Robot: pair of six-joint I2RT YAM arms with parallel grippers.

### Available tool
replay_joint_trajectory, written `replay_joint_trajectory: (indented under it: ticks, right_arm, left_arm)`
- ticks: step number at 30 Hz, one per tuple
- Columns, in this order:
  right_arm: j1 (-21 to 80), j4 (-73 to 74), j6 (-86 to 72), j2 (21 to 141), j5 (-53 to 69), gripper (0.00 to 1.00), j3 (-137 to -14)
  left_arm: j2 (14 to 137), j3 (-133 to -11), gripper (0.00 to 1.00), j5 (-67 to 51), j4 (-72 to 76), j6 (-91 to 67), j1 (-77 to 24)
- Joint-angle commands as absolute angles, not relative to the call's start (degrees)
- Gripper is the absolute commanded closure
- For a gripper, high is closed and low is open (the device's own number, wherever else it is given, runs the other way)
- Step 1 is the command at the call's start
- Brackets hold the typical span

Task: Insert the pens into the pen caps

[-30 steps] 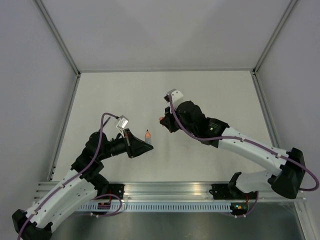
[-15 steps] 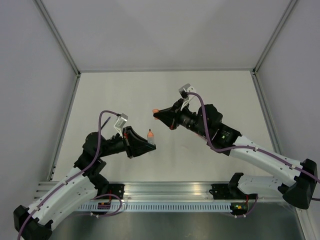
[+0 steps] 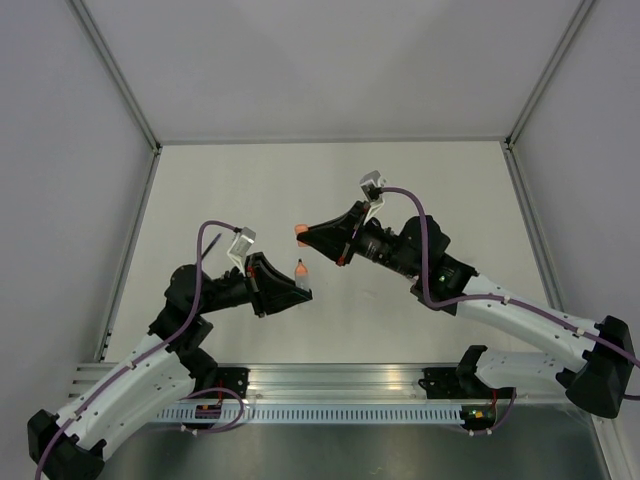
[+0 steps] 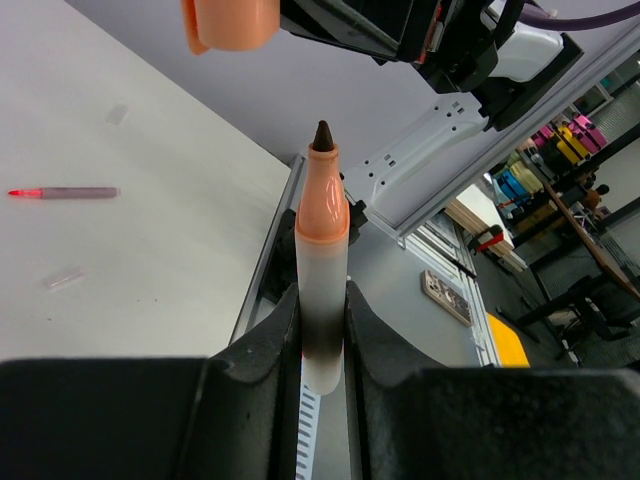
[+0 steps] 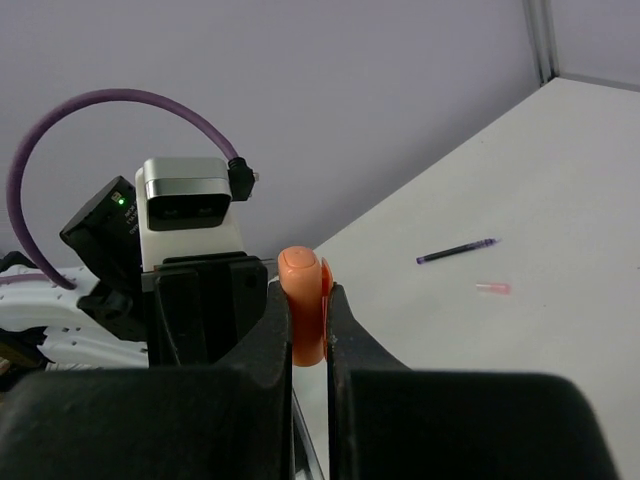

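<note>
The left fingers (image 4: 270, 350) are narrowed onto the lower barrel of a pen (image 4: 322, 250). They hold it upright with the dark nib and orange collar standing free, so that end can slide into a cap. Just beyond the nib, a little to its left in the left wrist view, hangs the orange cap (image 4: 230, 22), apart from the nib and seemingly not quite in line. The right fingers (image 5: 265, 340) are nearly closed around this cap's middle, leaving its end clear to meet the pen. Further left, a dark pen (image 5: 457, 251) and a pink cap (image 5: 493, 288) lie near each other on the desk (image 5: 560, 180), not yet paired.
</note>
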State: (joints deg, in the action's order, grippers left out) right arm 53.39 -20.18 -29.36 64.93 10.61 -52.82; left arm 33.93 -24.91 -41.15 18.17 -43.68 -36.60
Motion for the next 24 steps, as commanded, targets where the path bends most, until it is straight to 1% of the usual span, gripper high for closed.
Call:
replay_joint_trajectory:
  ticks: [1, 10, 19, 24]
  right_arm:
    - [54.14, -25.31, -31.55, 63.54, 12.75, 1.00, -52.21]
    - [56.95, -26.19, -31.73, 63.46, 12.83, 1.00, -50.28]
    - [59.32, -28.04, -31.55, 60.38, 11.60, 1.00, -45.71]
    - [60.55, -28.21, -31.47, 60.03, 10.90, 1.00, -45.18]
  left_arm:
    - [33.40, -24.43, 0.98, -42.37, 21.18, -45.09, -36.65]
    - [33.05, -24.52, 0.98, -42.19, 21.71, -45.70, -36.65]
    - [30.94, -24.70, 0.98, -40.78, 21.10, -46.23, -36.65]
    - [31.29, -25.22, 0.98, -39.99, 21.18, -46.49, -36.65]
